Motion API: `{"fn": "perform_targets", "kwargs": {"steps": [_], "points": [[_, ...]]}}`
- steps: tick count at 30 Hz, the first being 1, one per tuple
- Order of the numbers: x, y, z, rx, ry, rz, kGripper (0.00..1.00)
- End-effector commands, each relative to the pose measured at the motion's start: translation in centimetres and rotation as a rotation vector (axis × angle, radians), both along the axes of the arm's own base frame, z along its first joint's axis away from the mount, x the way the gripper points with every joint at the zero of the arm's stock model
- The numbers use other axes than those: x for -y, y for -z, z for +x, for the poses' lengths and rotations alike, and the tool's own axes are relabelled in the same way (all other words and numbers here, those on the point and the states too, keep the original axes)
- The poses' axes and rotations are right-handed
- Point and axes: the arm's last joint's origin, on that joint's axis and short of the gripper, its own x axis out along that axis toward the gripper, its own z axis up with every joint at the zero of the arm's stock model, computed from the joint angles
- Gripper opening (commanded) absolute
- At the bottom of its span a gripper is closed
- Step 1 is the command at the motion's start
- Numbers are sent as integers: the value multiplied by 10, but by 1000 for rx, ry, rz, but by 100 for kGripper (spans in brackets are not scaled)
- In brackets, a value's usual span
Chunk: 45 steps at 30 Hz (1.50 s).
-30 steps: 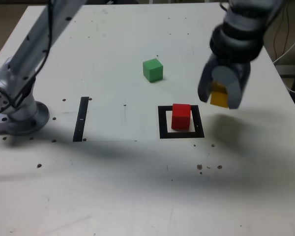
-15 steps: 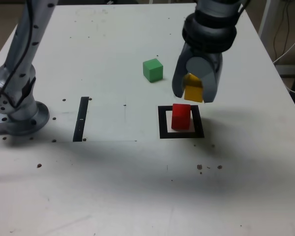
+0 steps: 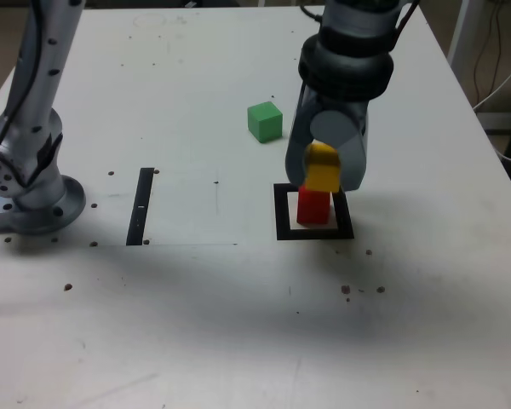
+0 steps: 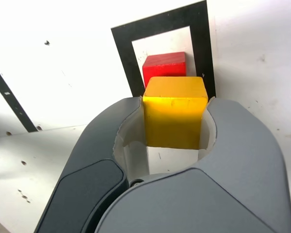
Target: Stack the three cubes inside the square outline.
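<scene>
Black, flat and thick-edged, the square outline with a white centre (image 3: pixel 284 230) lies on the white, matte tabletop (image 3: pixel 196 341), and everything else can be placed from it. Within the outline sits the red, plain-faced cube (image 3: pixel 313 208) — its base on the white centre, clear of the frame on the sides that show. Over the outline hangs the grey, two-fingered claw (image 4: pixel 176 99), closed on the yellow, plain-faced cube (image 4: pixel 175 116), which is gripped between its two fingertips. In the exterior view the yellow cube covers the upper part of the red one; whether the two touch, I cannot tell. Beyond the outline and toward the exterior view's left, the green, matte cube (image 3: pixel 265 122) rests on the tabletop, apart from the other two. Well to the exterior view's left of the outline lies the straight, narrow black strip (image 3: pixel 140 206); farther left again stands the grey, rounded arm base (image 3: pixel 41 209), with a dark, thin cable (image 3: pixel 37 77) running along the arm section above it. Small, dark brown marks (image 3: pixel 346 290) dot the tabletop on the outline's near side in the exterior view — a few close by, others scattered toward that view's left
</scene>
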Motion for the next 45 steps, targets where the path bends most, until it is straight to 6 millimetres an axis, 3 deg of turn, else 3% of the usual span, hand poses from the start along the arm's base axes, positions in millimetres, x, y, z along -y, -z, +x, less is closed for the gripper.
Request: {"fn": "perform_targets", "kwargs": {"steps": [1, 25, 28, 32, 34, 37, 45], "points": [[1, 3, -1, 9, -14, -6, 31], [-4, 15, -7, -18, -66, 13, 32], [-5, 16, -7, -16, -66, 10, 45], [-7, 17, -7, -10, -58, 4, 82], [-7, 17, -7, -8, -55, 3, 95], [-7, 17, -7, -7, -55, 3, 99], [-8, 12, -14, -1, -57, 10, 99]]}}
